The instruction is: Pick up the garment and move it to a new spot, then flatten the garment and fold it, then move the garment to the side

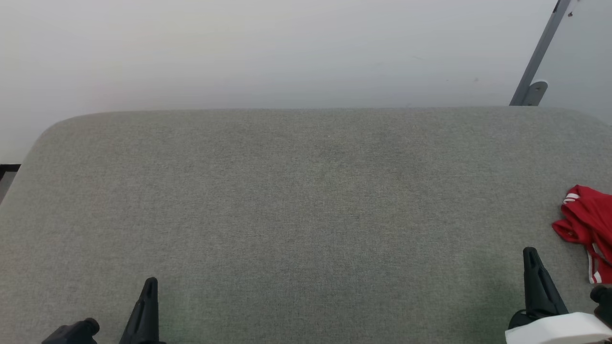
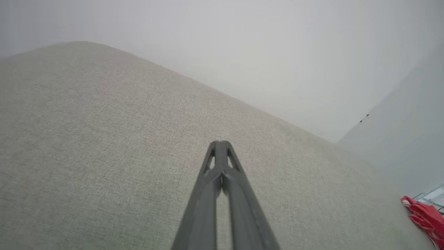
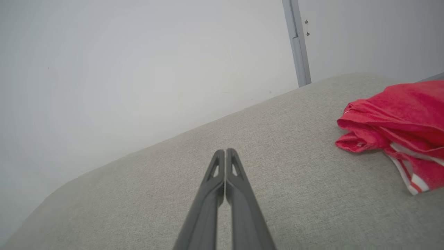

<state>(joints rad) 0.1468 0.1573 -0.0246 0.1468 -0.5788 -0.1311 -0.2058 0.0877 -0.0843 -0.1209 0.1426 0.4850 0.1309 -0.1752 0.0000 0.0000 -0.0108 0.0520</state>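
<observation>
Garment [image 1: 587,222]: crumpled, unfolded, at right edge of table [image 1: 306,200]. Near it, right gripper [image 1: 530,255]: closed, empty. Well apart, left gripper [image 1: 149,286]: closed, empty. Probably 0 of 3 steps done: pickup, flatten-and-fold, move aside all left.

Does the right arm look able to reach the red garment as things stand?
Probably yes: the garment lies bunched just right of the right gripper, with bare grey surface between them; its shut jaws would need opening first.

Left pincer [image 2: 221,143] closed, empty; right pincer [image 3: 225,151] same; both apparently hovering low.
</observation>
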